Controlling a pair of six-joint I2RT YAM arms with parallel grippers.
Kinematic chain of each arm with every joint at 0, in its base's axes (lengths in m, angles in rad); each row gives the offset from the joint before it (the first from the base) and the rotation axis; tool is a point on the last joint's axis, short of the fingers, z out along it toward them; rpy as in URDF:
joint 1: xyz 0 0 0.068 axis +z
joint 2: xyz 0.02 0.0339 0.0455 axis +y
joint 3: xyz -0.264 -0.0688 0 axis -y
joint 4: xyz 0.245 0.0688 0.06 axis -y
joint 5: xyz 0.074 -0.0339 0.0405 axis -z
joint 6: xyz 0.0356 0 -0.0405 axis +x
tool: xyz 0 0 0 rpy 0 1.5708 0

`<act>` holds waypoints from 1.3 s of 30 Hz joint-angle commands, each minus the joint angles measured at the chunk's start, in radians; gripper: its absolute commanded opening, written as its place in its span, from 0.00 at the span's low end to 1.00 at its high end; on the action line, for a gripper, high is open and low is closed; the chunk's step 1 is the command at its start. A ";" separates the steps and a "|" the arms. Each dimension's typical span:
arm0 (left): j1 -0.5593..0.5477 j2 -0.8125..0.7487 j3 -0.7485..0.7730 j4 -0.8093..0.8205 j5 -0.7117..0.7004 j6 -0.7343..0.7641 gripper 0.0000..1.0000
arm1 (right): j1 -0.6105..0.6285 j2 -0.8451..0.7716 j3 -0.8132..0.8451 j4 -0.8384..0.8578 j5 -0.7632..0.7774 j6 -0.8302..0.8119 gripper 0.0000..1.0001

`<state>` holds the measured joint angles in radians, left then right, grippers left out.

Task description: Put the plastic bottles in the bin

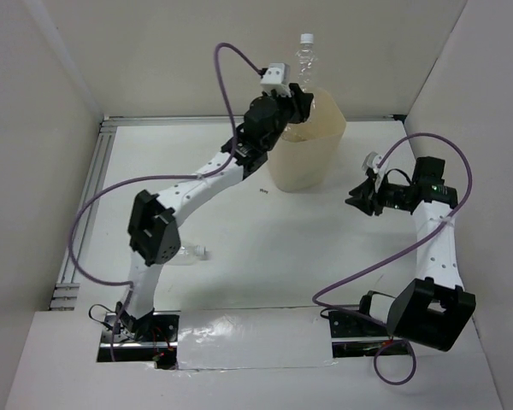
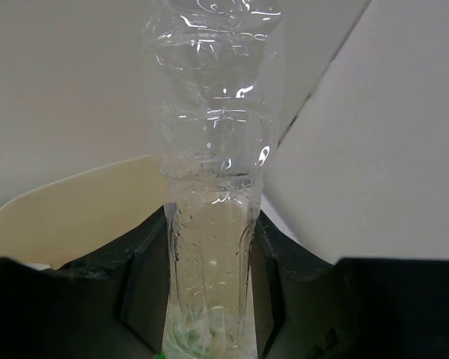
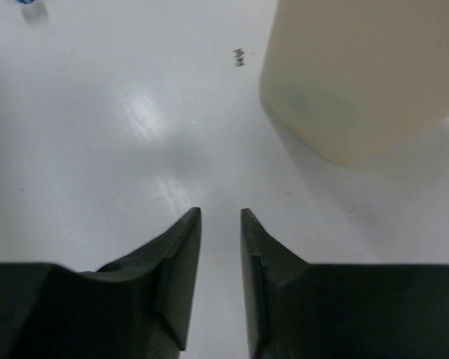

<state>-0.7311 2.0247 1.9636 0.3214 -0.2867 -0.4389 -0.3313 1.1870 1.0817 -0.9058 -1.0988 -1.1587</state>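
My left gripper (image 1: 297, 102) is shut on the lower part of a clear colourless plastic bottle (image 1: 306, 58) with a white cap. It holds the bottle upright over the near left rim of the cream-beige bin (image 1: 312, 149). In the left wrist view the bottle (image 2: 213, 149) stands between the black fingers (image 2: 146, 292), with the bin's rim (image 2: 75, 209) behind. Another clear bottle (image 1: 192, 253) lies on the table beside the left arm. My right gripper (image 1: 356, 198) is empty, its jaws a narrow gap apart, well above the table right of the bin (image 3: 359, 75).
White walls close in the table at the back and both sides. A metal rail (image 1: 85, 213) runs along the left edge. A small dark mark (image 1: 262, 190) lies on the table in front of the bin.
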 commanded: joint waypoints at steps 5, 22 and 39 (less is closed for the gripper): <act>-0.027 0.170 0.276 0.007 -0.141 0.157 0.84 | 0.052 -0.061 -0.078 -0.166 -0.047 -0.239 0.90; -0.036 -1.091 -0.886 -0.267 -0.247 0.121 1.00 | 1.161 0.144 -0.160 0.738 0.546 0.409 0.92; -0.036 -1.629 -1.031 -0.598 -0.174 0.012 1.00 | 1.440 1.023 0.596 0.821 0.726 0.794 0.96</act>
<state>-0.7628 0.4103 0.9306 -0.2600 -0.4927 -0.4164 1.0794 2.1643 1.6207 -0.0914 -0.3885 -0.4103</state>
